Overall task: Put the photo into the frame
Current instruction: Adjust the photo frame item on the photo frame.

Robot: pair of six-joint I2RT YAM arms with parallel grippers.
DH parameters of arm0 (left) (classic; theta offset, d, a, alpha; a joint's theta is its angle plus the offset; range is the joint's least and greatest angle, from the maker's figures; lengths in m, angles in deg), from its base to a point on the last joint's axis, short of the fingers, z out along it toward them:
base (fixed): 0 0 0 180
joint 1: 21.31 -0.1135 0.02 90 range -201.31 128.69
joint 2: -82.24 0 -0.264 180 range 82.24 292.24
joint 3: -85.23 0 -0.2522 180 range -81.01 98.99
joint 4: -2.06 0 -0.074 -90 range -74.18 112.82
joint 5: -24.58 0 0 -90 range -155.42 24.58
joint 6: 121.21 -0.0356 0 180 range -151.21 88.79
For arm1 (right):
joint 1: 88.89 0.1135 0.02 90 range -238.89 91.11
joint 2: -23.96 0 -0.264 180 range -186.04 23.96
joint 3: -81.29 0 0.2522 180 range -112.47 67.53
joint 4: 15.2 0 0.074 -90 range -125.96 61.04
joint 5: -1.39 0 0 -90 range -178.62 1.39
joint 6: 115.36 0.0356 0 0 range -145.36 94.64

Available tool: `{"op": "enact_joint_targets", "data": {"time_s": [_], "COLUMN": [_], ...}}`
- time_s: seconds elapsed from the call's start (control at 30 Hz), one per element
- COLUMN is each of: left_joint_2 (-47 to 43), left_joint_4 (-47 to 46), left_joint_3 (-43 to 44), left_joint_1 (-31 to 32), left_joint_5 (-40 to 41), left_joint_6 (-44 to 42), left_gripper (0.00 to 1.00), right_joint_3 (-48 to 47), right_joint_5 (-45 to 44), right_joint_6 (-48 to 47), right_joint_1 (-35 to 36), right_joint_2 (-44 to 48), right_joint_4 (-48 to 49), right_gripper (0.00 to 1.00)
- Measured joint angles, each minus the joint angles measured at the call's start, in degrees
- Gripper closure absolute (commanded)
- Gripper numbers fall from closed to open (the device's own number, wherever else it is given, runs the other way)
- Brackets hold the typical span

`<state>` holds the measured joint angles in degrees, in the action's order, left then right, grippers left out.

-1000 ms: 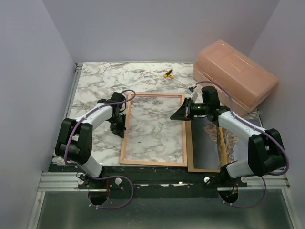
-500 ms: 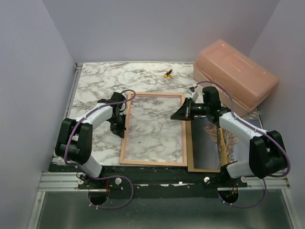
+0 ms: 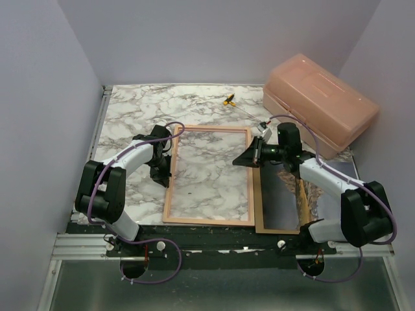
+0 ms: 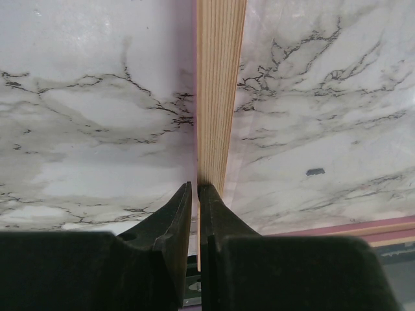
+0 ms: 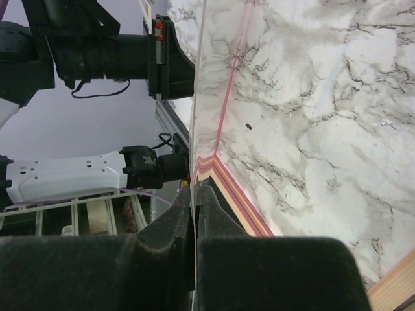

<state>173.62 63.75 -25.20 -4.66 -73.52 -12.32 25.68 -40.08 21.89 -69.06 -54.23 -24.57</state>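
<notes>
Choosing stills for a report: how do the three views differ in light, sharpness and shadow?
Top view: soft, even light, only faint shadows, the frame sharp. Left wrist view: the left fingers are a near-black silhouette, while the frame's edge and the marble table look crisp. Right wrist view: the right fingers are dark and slightly soft, the background bright and detailed.

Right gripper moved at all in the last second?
Yes, slightly. In the top view the right gripper and its wrist have drifted toward the table's near edge, away from the salmon box. The frame hasn't shifted.

White-black arms [image 3: 130, 157], purple cables [image 3: 170, 124]
</notes>
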Motion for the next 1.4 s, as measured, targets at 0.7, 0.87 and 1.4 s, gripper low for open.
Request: {"op": "enact_joint_targets", "data": {"time_s": [0.7, 0.87, 1.4], "left_joint_2": [0.0, 0.0, 0.0], "left_joint_4": [0.0, 0.0, 0.0], "left_joint_3": [0.0, 0.0, 0.0], "left_joint_1": [0.0, 0.0, 0.0], "left_joint_5": [0.0, 0.0, 0.0], "left_joint_6": [0.0, 0.0, 0.0], "left_gripper": [0.87, 0.88, 0.88], "right_joint_3": [-1.22, -1.22, -1.2], "right_joint_5": [0.46, 0.52, 1.11], "right_joint_6": [1.42, 1.4, 2.91], "right_joint_1": [1.42, 1.42, 1.42], "right_joint_2": [-4.72, -5.27, -8.92], "right_joint_4": [4.15, 4.52, 7.41], "right_gripper": [1.0, 1.0, 1.0]}}
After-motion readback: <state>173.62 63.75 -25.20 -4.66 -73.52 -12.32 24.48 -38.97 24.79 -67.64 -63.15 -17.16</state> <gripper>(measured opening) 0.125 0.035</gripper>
